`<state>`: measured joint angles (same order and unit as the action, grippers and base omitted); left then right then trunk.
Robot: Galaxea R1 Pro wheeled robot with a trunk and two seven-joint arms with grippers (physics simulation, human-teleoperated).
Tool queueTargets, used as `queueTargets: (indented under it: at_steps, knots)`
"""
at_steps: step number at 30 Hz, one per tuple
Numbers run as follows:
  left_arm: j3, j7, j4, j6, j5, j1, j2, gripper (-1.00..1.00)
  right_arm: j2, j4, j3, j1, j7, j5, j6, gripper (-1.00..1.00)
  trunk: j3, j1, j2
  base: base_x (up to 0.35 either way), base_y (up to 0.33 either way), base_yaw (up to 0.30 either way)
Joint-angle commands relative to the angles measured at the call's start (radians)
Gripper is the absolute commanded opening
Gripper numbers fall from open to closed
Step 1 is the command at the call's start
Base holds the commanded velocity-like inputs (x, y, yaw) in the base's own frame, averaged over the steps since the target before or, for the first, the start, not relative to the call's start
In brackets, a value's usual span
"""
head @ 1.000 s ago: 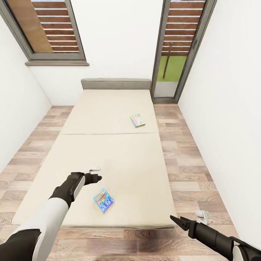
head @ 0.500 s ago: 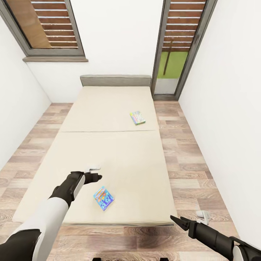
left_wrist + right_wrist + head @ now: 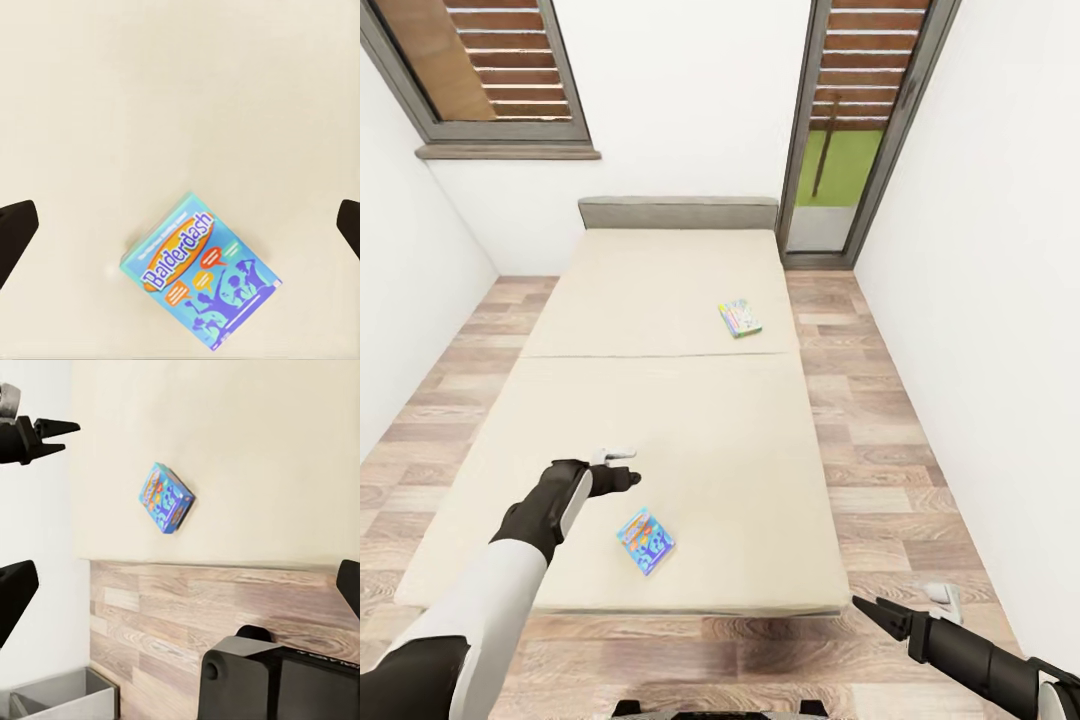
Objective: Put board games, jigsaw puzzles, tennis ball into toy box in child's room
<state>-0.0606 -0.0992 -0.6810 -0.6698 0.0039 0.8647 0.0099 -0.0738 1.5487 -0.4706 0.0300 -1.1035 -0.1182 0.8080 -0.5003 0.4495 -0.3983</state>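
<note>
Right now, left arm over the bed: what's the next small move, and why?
Probably lower the left gripper toward the Balderdash box, shifting slightly back toward the bed's near edge. Its fingers look spread wide and empty, the box lies flat and untouched between them in the left wrist view, off-centre.

Far game box is too tiny to read

The lid print on the far board game [image 3: 740,319] is just a colourful blur, and the left gripper [image 3: 180,225] fingertips get cropped at the frame edges.

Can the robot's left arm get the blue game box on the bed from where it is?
Probably yes. The left gripper hangs open just above the blue game box, which lies flat near the foot of the bed, with nothing between them.
</note>
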Motion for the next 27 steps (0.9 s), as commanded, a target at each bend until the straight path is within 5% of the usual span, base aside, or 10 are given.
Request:
queueTargets:
  at_steps: [1, 27]
  knots:
    - [-0.003, -0.004, -0.01, -0.014, 0.0, 0.0, 0.0, 1.0, -0.002, -0.004, -0.005, 0.001, -0.01, -0.003, 0.005, 1.0, -0.003, 0.0, -0.002, 0.0, 0.0, 0.0]
    - [-0.005, 0.002, -0.056, -0.038, 0.001, 0.0, -0.001, 1.0, -0.01, -0.02, -0.024, 0.001, -0.047, -0.001, 0.0, 1.0, -0.033, 0.0, -0.002, 0.0, 0.0, 0.0]
